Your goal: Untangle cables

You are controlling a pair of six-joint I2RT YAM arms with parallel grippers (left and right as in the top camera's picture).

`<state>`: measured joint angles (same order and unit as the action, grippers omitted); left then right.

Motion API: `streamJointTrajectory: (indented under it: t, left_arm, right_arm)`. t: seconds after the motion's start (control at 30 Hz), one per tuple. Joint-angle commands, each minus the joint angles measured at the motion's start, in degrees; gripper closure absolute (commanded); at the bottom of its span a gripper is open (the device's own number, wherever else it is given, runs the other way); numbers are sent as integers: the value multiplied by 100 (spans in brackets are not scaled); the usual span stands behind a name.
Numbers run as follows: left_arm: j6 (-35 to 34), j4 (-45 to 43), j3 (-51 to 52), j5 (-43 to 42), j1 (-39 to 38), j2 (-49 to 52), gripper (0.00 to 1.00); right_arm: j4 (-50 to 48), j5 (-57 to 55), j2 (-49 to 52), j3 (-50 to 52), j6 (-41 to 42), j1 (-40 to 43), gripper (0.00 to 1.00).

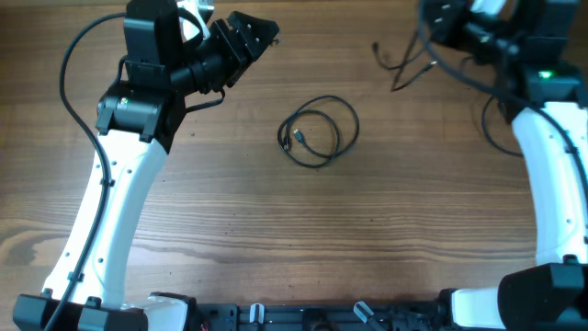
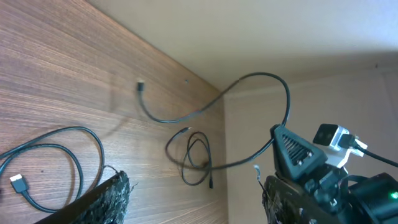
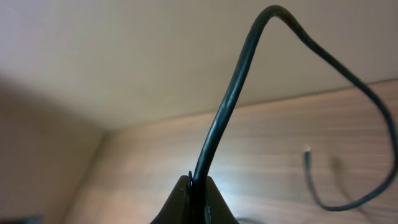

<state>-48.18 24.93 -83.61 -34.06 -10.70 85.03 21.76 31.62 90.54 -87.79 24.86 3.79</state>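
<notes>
Apparently raised, right hand (image 3: pixel 198 185) pinches a cable (image 3: pixel 224 109).

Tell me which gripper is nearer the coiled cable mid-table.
Left. The left gripper is beyond-left of the coiled cable; the right gripper is farther, at the far-right side.

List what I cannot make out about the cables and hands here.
- Right hand: overhead, cut off by the top edge.
- Held cable: overhead, lost against the right arm.
- Loop: left wrist, too thin to tell how the strands cross.
- Coil: left wrist, cut by the left edge.
</notes>
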Motion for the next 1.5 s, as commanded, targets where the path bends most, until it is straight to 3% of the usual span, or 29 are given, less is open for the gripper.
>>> streamJointTrajectory:
  t: [0.0,0.23,0.5,0.67,0.83,0.9,0.97,1.0,1.07,1.47]
  left_arm:
    - [286,4,-26,76,7,-70,30]
    - [284,20,-26,96,-4,-55,30]
    - [284,24,-26,98,-4,-55,30]
    - [284,24,-26,142,-4,-55,31]
    - [282,24,-26,142,-4,-55,32]
    - [284,26,-26,151,-4,-55,31]
    - [282,24,-26,173,-4,-55,32]
    - [282,24,-26,181,-7,-50,32]
    - [282,24,-24,181,-4,-50,32]
    - [282,26,-24,179,-7,-50,32]
  right_arm:
    - [-98,-1248,66,-120,61,348,96]
    - [-1108,-3318,573,-120,-59,573,96]
    - [-2940,-5493,1989,-120,-46,579,96]
    - [-3945,-5823,2929,-120,-90,605,91]
    - [-3644,-5786,3462,-120,52,640,88]
    - [-3392,-5517,3480,-120,125,660,81]
    - [-3289,-5060,3456,-120,94,704,64]
    - [-3217,-4747,3425,-120,61,737,38]
    - [-3029,-4293,3348,-127,63,809,0]
    - [-988,-1534,2688,-850,280,1408,0]
